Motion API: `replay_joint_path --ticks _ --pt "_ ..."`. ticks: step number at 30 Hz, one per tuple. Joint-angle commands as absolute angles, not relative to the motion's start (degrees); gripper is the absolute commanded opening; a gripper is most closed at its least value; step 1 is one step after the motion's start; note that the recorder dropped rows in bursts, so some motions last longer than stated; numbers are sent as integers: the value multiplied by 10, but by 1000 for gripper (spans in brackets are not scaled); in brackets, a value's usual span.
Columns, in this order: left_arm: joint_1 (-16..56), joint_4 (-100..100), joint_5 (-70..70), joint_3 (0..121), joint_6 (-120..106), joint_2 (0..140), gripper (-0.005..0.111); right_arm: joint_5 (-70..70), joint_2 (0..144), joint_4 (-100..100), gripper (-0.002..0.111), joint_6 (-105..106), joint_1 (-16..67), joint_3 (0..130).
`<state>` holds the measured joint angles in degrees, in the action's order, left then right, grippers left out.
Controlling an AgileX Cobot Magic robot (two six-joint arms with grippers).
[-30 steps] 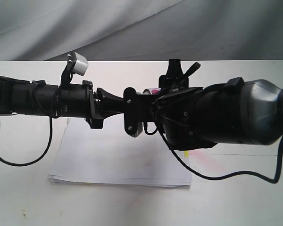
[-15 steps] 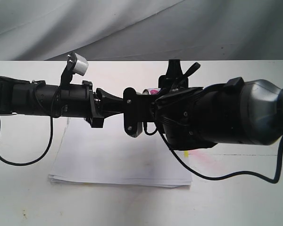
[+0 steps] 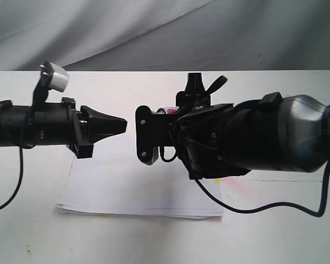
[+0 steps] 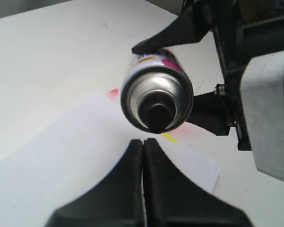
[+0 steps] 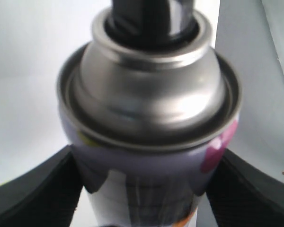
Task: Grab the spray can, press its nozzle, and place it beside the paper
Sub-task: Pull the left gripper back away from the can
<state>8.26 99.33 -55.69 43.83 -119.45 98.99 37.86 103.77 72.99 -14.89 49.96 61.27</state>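
My right gripper (image 3: 148, 125) (image 5: 144, 189) is shut on the spray can (image 4: 156, 94) (image 5: 151, 109) and holds it on its side above the table, its black nozzle (image 4: 157, 113) pointing at my left gripper (image 3: 124, 125) (image 4: 143, 142). The left gripper is shut on nothing, and a small gap separates its tips from the nozzle. In the exterior view only a sliver of the spray can (image 3: 173, 111) shows behind the right fingers. The paper (image 3: 137, 187) (image 4: 61, 156) lies flat on the table below both grippers, with its yellow tab (image 3: 216, 180) on the right edge.
A pink stain (image 3: 239, 184) marks the white table (image 3: 275, 231) to the right of the paper. Black cables (image 3: 264, 206) hang from both arms. A grey cloth backdrop (image 3: 154, 33) stands behind the table's far edge.
My left gripper has pulled back to the left, away from the can's nozzle, opening a gap. The right gripper with the can has shifted slightly left.
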Motion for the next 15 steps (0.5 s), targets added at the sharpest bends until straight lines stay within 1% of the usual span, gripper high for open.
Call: replay_joint_path --ticks 1,9,15 --pt "56 999 -570 406 -1200 944 0 384 1032 733 0 -147 502 621" --pt "55 999 -570 394 -1200 933 0 390 1032 724 0 -155 502 621" --pt "55 999 -585 394 -1200 933 0 446 1028 698 0 -159 509 621"
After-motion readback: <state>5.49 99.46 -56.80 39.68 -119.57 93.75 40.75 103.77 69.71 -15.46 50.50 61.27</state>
